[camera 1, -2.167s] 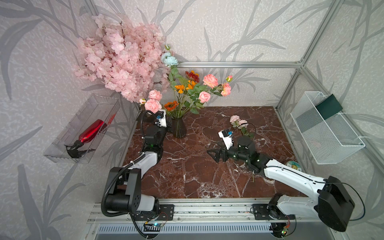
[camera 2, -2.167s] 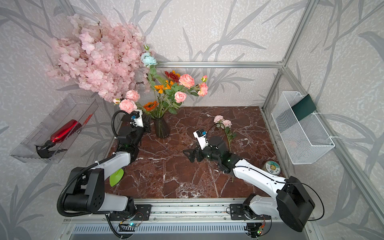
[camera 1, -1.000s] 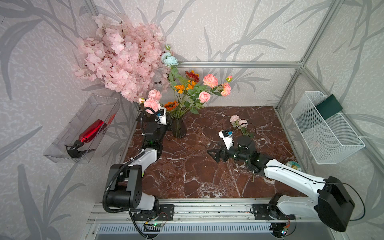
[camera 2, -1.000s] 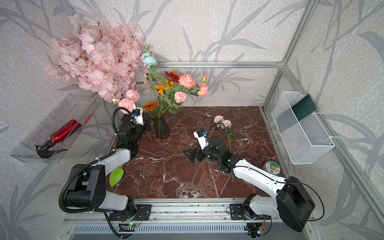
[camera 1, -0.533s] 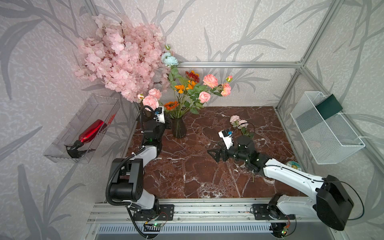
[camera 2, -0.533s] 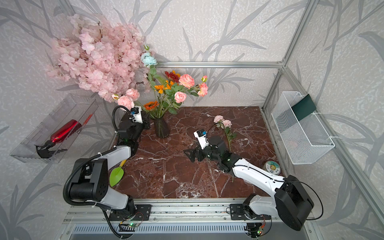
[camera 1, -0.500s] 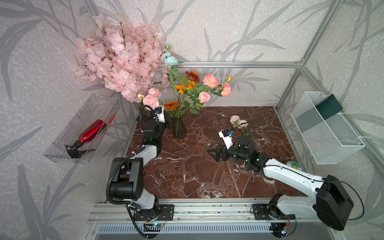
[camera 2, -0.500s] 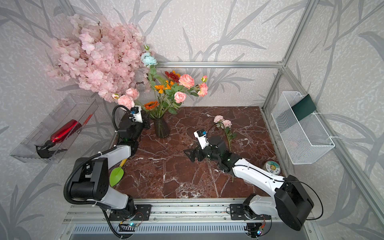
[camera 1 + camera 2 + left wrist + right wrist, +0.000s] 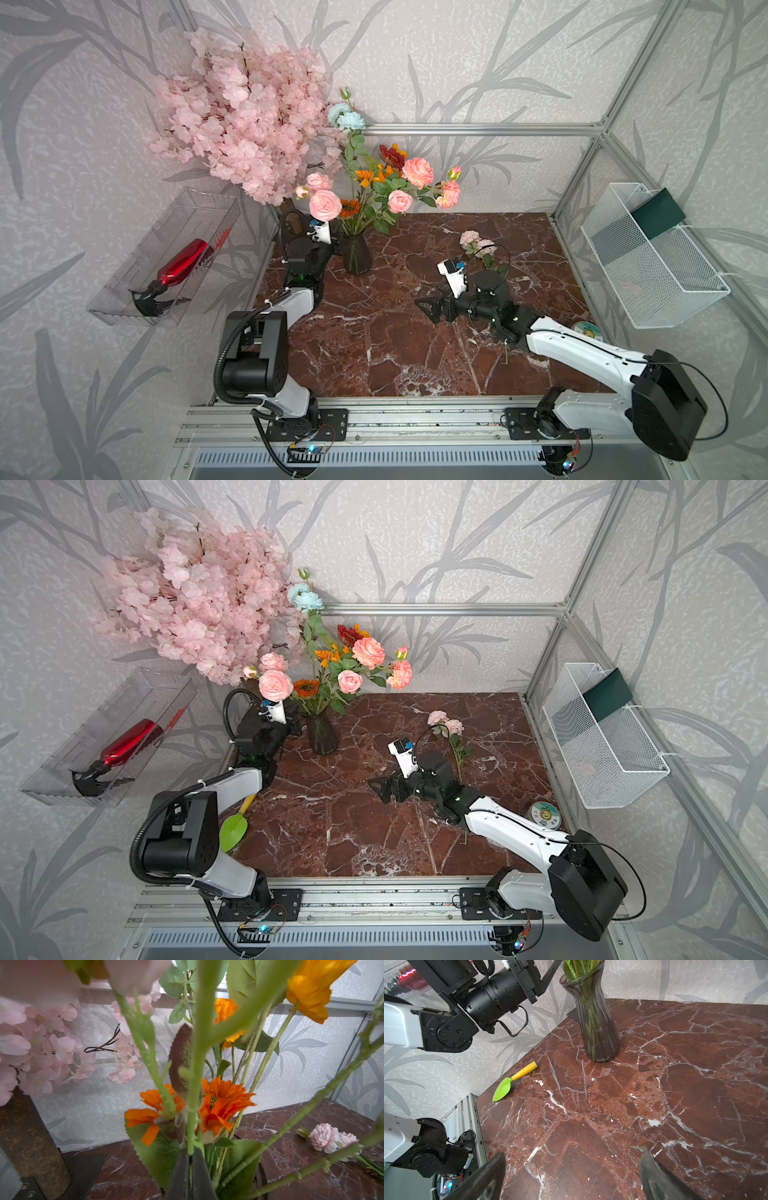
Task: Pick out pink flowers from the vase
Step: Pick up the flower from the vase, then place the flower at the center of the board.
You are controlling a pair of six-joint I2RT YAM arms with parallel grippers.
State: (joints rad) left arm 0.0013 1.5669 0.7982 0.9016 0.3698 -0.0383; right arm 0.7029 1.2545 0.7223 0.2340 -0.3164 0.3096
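Left end effector now around stem

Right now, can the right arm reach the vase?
Likely yes: open right end effector faces the vase across bare marble; the left end effector, shut on a stem there, may crowd it.

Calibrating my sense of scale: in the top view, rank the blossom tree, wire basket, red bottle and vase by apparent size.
1. blossom tree
2. wire basket
3. red bottle
4. vase
The bottle lies in a wall tray, seemingly nearer the camera, so its lead over the vase is unsure.
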